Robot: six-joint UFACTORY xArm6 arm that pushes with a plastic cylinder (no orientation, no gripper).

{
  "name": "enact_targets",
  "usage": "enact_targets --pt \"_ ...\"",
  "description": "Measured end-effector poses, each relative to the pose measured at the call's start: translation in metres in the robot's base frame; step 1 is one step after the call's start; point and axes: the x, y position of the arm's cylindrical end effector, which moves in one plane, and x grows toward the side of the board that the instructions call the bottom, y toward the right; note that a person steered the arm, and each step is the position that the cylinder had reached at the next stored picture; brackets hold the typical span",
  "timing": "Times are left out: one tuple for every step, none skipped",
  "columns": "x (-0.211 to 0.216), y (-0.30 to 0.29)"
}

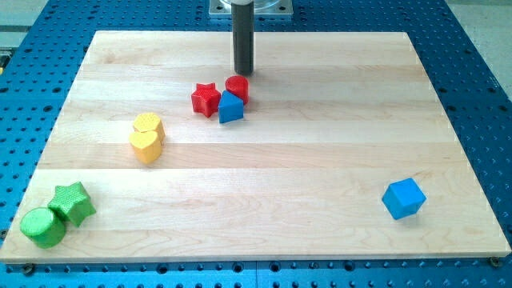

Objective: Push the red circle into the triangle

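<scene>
The red circle [238, 86] sits near the board's top middle, touching the blue triangle [230, 107] just below it. A red star [206, 99] lies right beside them on the view's left, against the triangle. My tip [242, 73] stands just above the red circle, at or very near its top edge. The rod rises straight up from there to the view's top.
A yellow hexagon [149, 126] and a yellow heart [145, 146] lie together at the left middle. A green star [72, 202] and a green circle [42, 227] sit at the bottom left corner. A blue cube [403, 198] lies at the lower right. The wooden board [320, 144] rests on a blue perforated table.
</scene>
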Motion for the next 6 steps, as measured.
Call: enact_targets --pt "0.007 0.042" --pt "0.031 0.041" --pt "0.049 0.018" --pt "0.063 0.009" --pt "0.072 0.025" --pt "0.088 0.084"
